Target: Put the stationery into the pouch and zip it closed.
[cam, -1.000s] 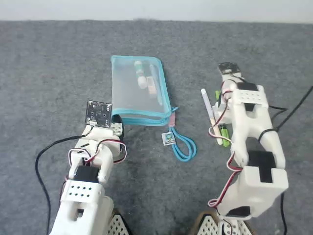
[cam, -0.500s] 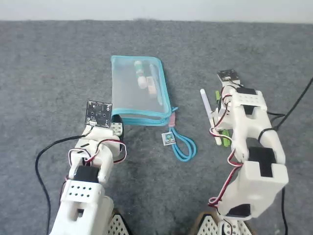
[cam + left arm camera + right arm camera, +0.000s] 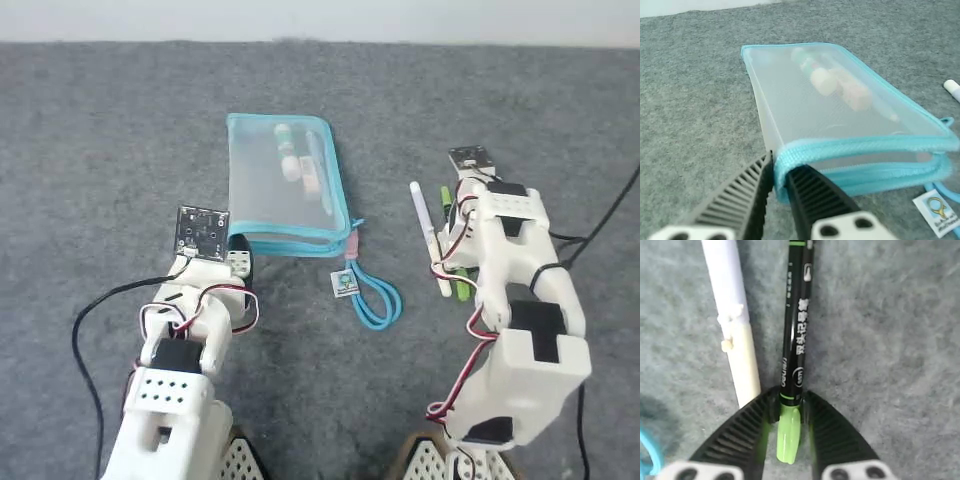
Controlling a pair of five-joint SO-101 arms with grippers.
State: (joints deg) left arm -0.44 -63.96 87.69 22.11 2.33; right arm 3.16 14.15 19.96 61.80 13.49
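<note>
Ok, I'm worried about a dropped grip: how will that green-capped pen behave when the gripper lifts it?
The green-capped pen looks round and glossy, so it may slip, or roll if released. The right gripper holds it near one end, so it could pivot downward. It seems stiff and light.

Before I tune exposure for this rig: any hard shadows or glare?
High view: even light, soft shadows, no glare on the pouch. Left wrist view: pouch evenly lit. Right wrist view: thin shadow beside the white pen, slight sheen on the green pen.
</note>
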